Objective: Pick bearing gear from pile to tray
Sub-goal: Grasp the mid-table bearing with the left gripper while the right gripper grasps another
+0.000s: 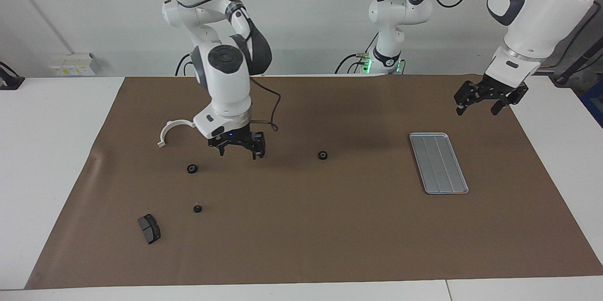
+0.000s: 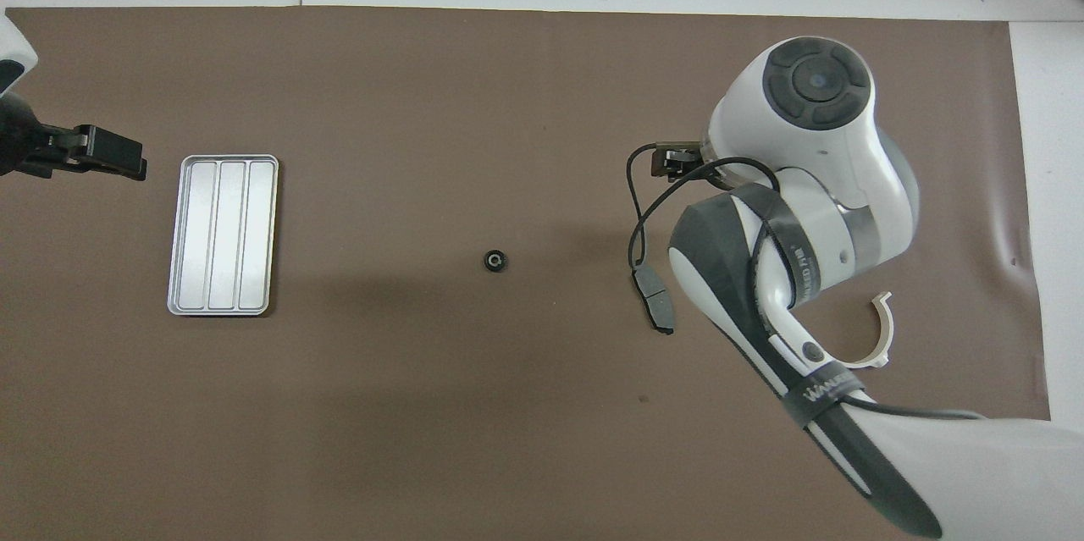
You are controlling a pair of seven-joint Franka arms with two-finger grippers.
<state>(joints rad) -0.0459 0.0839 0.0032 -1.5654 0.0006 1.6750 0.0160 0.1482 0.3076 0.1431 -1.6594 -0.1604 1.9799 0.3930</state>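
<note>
Mid-relay, by the look of it: one bearing gear (image 1: 322,155) lying alone on the brown mat near the middle of the desk, between the pile and the tray (image 1: 438,163), touched by neither gripper. Tray empty, flat near the left arm's end of the desk, well apart from that gear. Right gripper (image 1: 238,146) spread wide and holding nothing, hanging high over the pile, above a dark brake-pad piece (image 2: 656,301) that shows only from overhead. Rest of the pile toward the right arm's end: two more gears (image 1: 191,168) (image 1: 197,208), a second brake-pad piece (image 1: 149,228) close to the desk's front edge, a white curved bracket (image 1: 175,129) nearer to the robots. Left gripper (image 1: 489,99) also wide and empty, poised in the air near the tray's end away from the robots, waiting. Next move, judged from this layout: left gripper to swing over to the lone gear, come straight down with fingers astride it, close, lift, carry across to the tray and release inside the rim. Small round part, so a centred descent needed; off-centre closing likely to nudge or roll it away.
</note>
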